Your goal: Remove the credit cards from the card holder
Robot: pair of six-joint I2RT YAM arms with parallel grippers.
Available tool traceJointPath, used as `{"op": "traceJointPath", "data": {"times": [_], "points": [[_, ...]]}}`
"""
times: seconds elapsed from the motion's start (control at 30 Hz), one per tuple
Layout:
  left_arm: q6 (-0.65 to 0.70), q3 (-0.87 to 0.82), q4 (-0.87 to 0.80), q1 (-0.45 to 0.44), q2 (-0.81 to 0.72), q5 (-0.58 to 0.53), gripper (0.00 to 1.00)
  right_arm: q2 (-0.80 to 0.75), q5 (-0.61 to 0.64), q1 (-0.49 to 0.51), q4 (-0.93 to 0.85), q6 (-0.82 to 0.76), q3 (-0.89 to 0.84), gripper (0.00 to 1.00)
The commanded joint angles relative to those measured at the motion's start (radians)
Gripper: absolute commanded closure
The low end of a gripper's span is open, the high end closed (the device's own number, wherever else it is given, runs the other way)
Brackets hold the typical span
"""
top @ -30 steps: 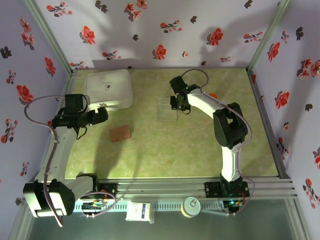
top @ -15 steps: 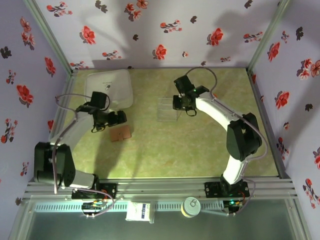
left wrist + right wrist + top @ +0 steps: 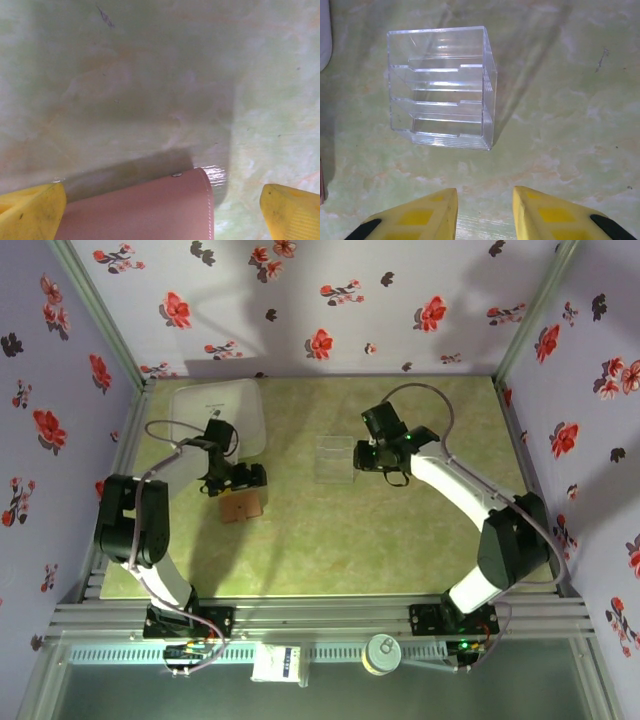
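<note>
**Ana:** How does the left gripper [image 3: 246,478] stand?

**Ben:** Its yellow fingers [image 3: 30,210] are spread wide apart. In the left wrist view [image 3: 161,214] they flank one end of the small, flat, brown leather-like card holder [image 3: 145,210], which lies between them. Whether either finger touches it cannot be told.

**Ana:** Where is that card holder from above?

**Ben:** It [image 3: 241,506] lies flat on the pale green marbled surface [image 3: 400,540], just at 6 o'clock from the left gripper. A small metal stud shows at its edge in the wrist view.

**Ana:** What lies beyond it?

**Ben:** A white square box with rounded corners [image 3: 220,415] sits at about 11 o'clock from the left gripper, near the far left corner of the surface.

**Ana:** And the right gripper [image 3: 360,456]?

**Ben:** Its fingers stand a little apart with bare surface between them [image 3: 484,215]; it holds nothing. A clear plastic box with stepped slots [image 3: 440,87] stands near it, apart from the fingertips. From above, that box [image 3: 335,458] is at 9 o'clock from the right gripper, and the card holder is at about 8 o'clock from the box, well apart.
</note>
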Motion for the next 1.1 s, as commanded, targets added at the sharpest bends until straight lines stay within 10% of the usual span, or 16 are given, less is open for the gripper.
{"op": "traceJointPath", "data": {"times": [0.0,1.07], "points": [[0.027,0.0,-0.012,-0.017,0.006,0.019,0.0,-0.04,0.015,0.007,-0.007,0.001,-0.035,0.64],[0.013,0.027,-0.229,-0.271,-0.079,-0.336,0.0,-0.147,0.015,0.005,-0.015,-0.044,-0.117,0.58]]}}
